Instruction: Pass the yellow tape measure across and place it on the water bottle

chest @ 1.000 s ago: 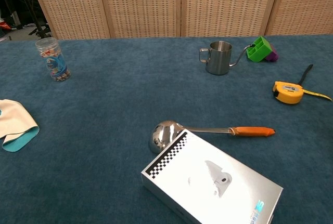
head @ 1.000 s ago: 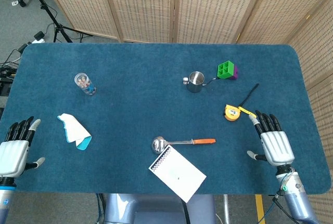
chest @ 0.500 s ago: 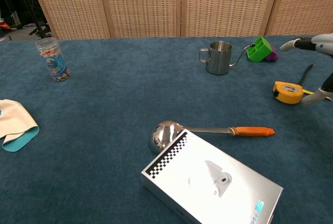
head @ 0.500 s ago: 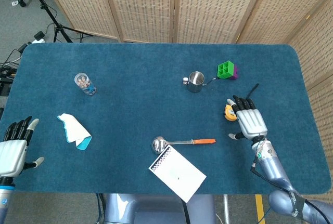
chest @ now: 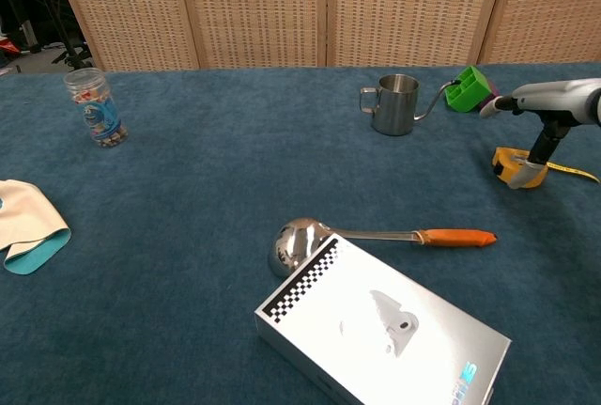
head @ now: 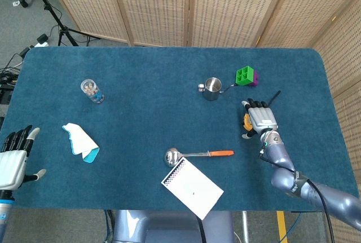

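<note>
The yellow tape measure (head: 246, 122) (chest: 508, 163) lies on the blue table at the right, with a short length of tape pulled out beside it. My right hand (head: 260, 118) (chest: 555, 101) hovers flat over it, fingers stretched out towards the far side. Its thumb (chest: 536, 162) reaches down against the case's near side, and nothing is gripped. The water bottle (head: 91, 91) (chest: 94, 107), clear with a colourful label, stands upright at the far left. My left hand (head: 13, 160) rests open at the near left edge, far from both.
A steel cup (head: 211, 88) (chest: 394, 104) and a green block (head: 246, 76) (chest: 468, 88) stand behind the tape measure. An orange-handled ladle (head: 197, 154) (chest: 376, 235) and a white box (head: 192, 186) (chest: 380, 330) lie near the front middle. A white-and-teal cloth (head: 80, 141) (chest: 28, 222) lies front left.
My right hand has moved forward and to the left from the table's near right edge until it sits over the tape measure. The left hand has barely moved.
</note>
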Controlling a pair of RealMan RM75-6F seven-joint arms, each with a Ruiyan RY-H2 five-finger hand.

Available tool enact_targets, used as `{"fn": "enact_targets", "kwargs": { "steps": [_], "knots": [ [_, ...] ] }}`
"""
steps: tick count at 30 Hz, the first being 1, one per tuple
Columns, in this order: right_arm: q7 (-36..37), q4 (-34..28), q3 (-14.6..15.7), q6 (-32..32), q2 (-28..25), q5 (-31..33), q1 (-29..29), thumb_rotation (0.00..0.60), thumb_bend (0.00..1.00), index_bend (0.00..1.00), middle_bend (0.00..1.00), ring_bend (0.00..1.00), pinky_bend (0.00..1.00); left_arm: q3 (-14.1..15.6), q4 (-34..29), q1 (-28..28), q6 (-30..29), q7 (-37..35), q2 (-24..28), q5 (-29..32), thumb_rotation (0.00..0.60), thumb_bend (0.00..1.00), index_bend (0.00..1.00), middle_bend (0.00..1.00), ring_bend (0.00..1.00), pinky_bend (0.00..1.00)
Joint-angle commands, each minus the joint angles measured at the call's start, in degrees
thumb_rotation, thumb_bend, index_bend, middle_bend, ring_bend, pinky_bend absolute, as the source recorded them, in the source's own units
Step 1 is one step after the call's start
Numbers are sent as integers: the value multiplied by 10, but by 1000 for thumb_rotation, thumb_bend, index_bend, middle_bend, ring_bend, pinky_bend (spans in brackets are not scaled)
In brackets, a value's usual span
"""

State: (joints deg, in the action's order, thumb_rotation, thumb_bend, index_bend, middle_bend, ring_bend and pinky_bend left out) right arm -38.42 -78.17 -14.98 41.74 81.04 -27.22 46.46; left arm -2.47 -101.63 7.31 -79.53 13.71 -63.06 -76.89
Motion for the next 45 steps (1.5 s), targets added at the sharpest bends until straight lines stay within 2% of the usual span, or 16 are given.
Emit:
{"fn": "enact_targets", "kwargs": {
  "steps": [1,6,14,18,20,26,34,45],
  "knots": [
    [-4,26,12,-19,10,28,17,600,53,46,0,0,0,0,1,1,2,0,-1,1,600,78,0,0,0,0],
    [1,44,26,-27,15,46,27,600,53,53,0,0,0,1,0,1,2,1,-1,-1,600,78,0,0,0,0],
    [19,65,45,-17,22,37,29,600,53,81,0,0,0,3,-4,-1,-2,2,1,-6,600,78,0,0,0,0],
    [28,68,50,-13,20,34,28,600,89,137,7,0,0,4,-4,0,0,5,0,-5,600,78,0,0,0,0],
    [32,67,52,-7,20,31,28,600,102,193,53,7,23,4,-5,0,1,9,-1,-2,600,79,0,0,0,0],
    [47,70,56,30,36,9,22,600,105,336,185,127,165,3,-8,-1,-2,13,-2,0,600,79,0,0,0,0],
    [66,84,58,51,57,-15,12,600,114,433,275,240,281,2,-10,-2,-2,8,0,3,600,79,0,0,0,0],
    [67,98,59,76,74,-33,6,600,167,605,451,453,469,1,-12,-3,-4,6,0,4,600,86,0,0,0,0]
  ]
}}
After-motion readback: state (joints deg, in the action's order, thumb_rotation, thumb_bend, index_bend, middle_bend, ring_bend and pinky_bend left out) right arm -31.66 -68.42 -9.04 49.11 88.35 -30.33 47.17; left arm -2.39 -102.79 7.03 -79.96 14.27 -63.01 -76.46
